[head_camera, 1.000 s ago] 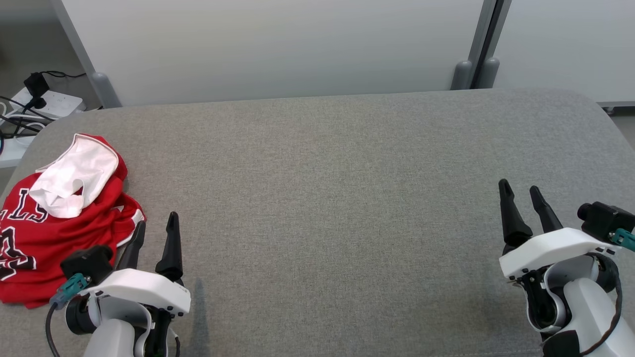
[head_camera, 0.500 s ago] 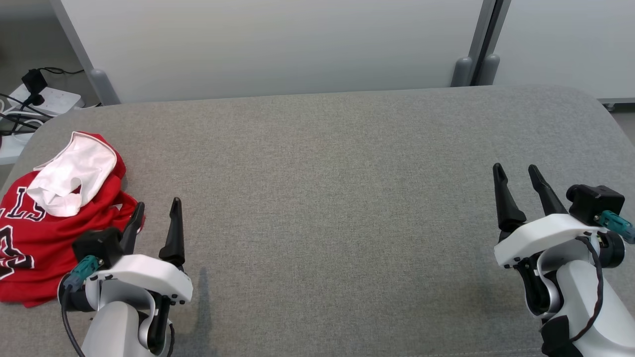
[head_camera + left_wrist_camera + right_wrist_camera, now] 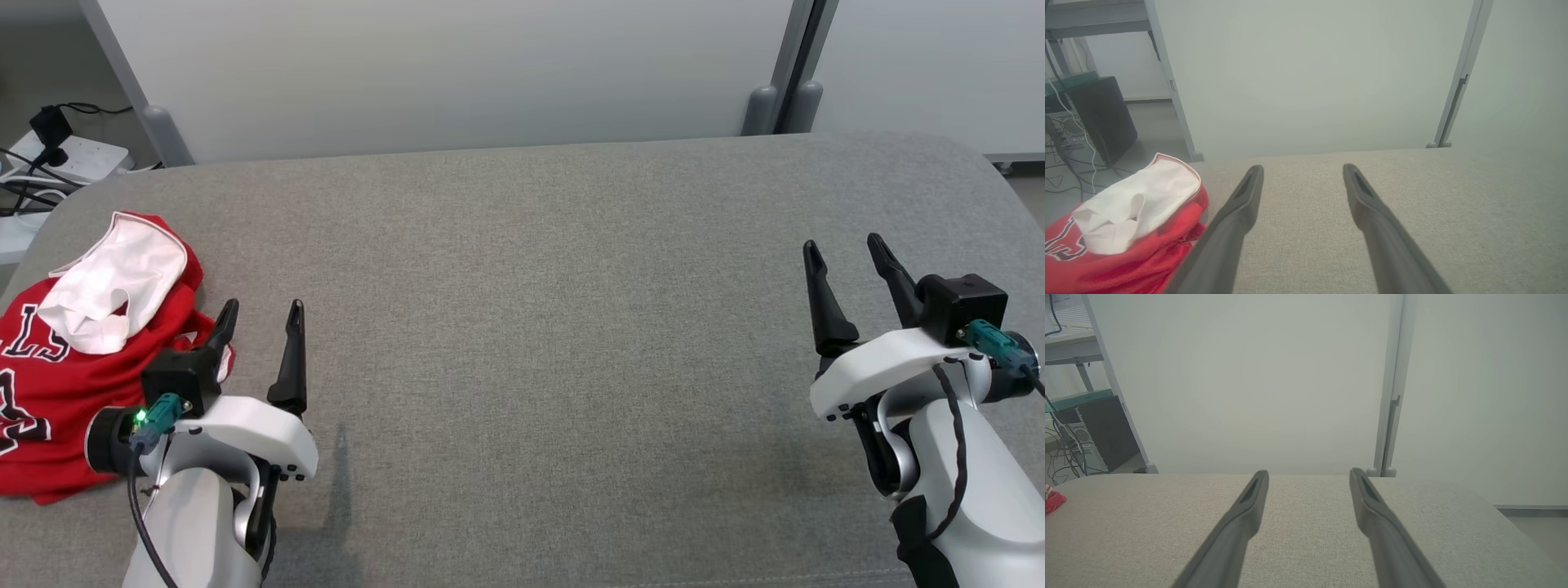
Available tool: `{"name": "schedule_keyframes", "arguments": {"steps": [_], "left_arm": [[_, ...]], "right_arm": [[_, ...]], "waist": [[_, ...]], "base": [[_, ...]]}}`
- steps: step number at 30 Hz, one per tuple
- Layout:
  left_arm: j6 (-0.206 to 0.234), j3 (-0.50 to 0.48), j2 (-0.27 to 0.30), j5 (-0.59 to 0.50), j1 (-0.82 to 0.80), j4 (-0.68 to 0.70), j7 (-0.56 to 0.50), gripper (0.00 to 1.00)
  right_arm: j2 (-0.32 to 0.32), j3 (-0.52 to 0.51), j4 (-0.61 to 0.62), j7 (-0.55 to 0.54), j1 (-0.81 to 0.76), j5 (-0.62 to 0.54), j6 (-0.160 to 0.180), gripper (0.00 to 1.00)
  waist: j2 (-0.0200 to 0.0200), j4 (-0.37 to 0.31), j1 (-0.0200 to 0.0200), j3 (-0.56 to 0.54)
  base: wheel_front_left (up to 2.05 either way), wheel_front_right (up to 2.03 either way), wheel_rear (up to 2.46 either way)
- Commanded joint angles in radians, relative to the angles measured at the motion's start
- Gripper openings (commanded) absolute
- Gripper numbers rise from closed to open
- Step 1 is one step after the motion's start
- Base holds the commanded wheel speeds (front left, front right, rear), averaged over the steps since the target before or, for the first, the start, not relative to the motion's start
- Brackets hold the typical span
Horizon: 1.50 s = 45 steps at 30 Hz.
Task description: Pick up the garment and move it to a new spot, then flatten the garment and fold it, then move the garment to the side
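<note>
The garment (image 3: 73, 359) is a crumpled red jersey with a white lining turned out on top. It lies at the left end of the grey padded table (image 3: 539, 310). In the left wrist view the garment (image 3: 1122, 228) sits at the lower left, just left of my fingers. My left gripper (image 3: 260, 309) is open and empty, hovering right beside the garment's right edge. Far to the right, my right gripper (image 3: 841, 243) is open and empty above bare table. A red corner of the garment (image 3: 1054, 501) peeks in at the right wrist view's left edge.
White partition panels (image 3: 457, 73) with grey posts stand right behind the table's far edge. A power strip with cables (image 3: 57, 159) lies on the floor past the table's far left corner. A dark computer case (image 3: 1102, 118) stands on the floor there too.
Both grippers have moved forward across the table, staying open. The head camera has shifted a little, so the garment sits slightly further left in the picture. The garment itself lies as before.
</note>
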<state>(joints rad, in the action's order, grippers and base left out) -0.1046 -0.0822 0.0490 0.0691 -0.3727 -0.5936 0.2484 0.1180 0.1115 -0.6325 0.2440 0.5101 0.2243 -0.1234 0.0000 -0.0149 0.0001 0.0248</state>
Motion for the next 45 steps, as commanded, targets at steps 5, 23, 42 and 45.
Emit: {"name": "schedule_keyframes", "arguments": {"steps": [5, 23, 42, 45], "left_arm": [[0.009, -0.035, 0.025, -0.029, -0.051, 0.023, 0.013, 1.00], [0.020, -0.043, 0.021, -0.034, -0.048, 0.027, 0.013, 1.00], [0.024, -0.064, 0.014, -0.016, -0.036, 0.074, 0.013, 1.00], [0.025, -0.069, 0.011, -0.010, -0.033, 0.085, 0.013, 1.00]], "right_arm": [[-0.001, 0.015, 0.018, 0.018, 0.035, -0.033, -0.007, 1.00], [-0.001, -0.009, 0.008, 0.018, 0.037, -0.044, -0.007, 1.00], [-0.003, 0.025, 0.049, 0.018, 0.034, -0.018, -0.007, 1.00], [0.002, 0.038, 0.054, 0.018, 0.034, -0.008, -0.007, 1.00]], "waist": [[0.0000, 0.000, 0.0000, 0.007], [0.0000, 0.003, 0.0000, 0.008], [0.0000, 0.115, 0.0000, 0.042], [0.0000, 0.158, 0.0000, 0.048]], "base": [[0.00, 0.00, 0.00], [0.00, 0.00, 0.00], [0.00, 0.00, 0.00], [0.00, 0.00, 0.00]]}}
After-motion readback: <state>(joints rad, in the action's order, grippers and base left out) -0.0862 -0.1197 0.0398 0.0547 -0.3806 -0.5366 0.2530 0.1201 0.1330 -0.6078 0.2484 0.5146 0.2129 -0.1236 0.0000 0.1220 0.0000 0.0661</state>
